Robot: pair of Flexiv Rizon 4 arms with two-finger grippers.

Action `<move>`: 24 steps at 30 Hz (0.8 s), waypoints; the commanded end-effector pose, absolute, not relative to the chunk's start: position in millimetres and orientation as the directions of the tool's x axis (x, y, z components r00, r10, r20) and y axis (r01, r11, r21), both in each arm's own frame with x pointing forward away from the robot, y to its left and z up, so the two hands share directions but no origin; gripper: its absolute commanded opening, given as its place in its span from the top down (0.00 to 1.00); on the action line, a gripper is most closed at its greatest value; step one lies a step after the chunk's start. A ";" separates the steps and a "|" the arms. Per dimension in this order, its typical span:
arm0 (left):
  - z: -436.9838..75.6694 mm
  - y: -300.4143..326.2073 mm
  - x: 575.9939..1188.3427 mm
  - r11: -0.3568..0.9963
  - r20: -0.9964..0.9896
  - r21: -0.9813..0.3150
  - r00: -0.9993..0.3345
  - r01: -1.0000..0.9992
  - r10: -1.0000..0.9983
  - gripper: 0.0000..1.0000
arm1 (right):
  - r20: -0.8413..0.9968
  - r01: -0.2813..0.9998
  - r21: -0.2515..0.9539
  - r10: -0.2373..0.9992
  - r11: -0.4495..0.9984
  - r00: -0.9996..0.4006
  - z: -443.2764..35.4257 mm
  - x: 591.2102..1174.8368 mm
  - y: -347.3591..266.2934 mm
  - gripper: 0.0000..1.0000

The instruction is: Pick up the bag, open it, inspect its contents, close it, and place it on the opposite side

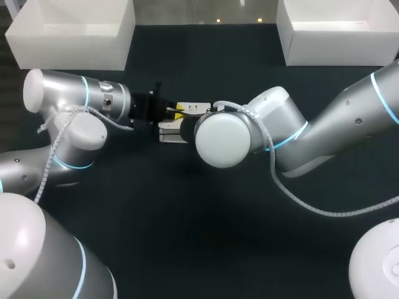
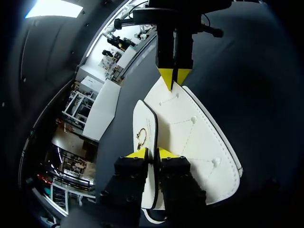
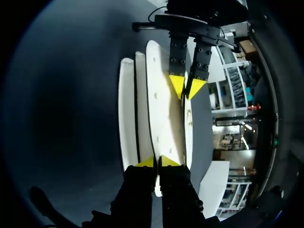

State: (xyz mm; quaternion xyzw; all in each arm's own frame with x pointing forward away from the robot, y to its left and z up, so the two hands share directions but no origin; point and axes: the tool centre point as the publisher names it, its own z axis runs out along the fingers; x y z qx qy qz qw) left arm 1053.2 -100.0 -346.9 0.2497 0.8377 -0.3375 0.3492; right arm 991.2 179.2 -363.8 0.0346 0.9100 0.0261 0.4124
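Observation:
A white stitched bag (image 2: 190, 137) with a small gold ring clasp (image 2: 141, 135) rests on the dark table between my two arms. In the head view the bag (image 1: 169, 132) sits mid-table, mostly hidden behind my right arm's wrist. My left gripper (image 2: 152, 153) is shut on the thin edge of the bag's front flap. My right gripper (image 3: 156, 162) is shut on a white panel edge at the opposite end. From the right wrist view the bag (image 3: 159, 109) shows as several upright white layers, with my left gripper (image 3: 186, 88) pinching the far end.
Two white open boxes stand at the back of the table, one at the left (image 1: 75, 34) and one at the right (image 1: 336, 31). Dark tabletop (image 1: 206, 230) lies bare in front of the arms.

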 end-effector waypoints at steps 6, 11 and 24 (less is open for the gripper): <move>-348.4 -104.2 1059.6 0.673 -0.702 -0.394 -0.677 0.626 0.219 1.00 | -0.750 0.040 0.077 0.085 0.996 -0.656 -364.7 991.1 178.8 1.00; -349.9 -105.2 1050.3 0.641 -0.689 -0.429 -0.690 0.636 0.224 1.00 | -0.750 0.040 0.077 0.085 0.996 -0.656 -364.7 991.1 178.8 1.00; -365.9 -94.8 1063.5 0.693 -0.677 -0.441 -0.718 0.571 0.160 1.00 | -0.750 0.040 0.077 0.085 0.996 -0.656 -364.7 991.1 178.8 1.00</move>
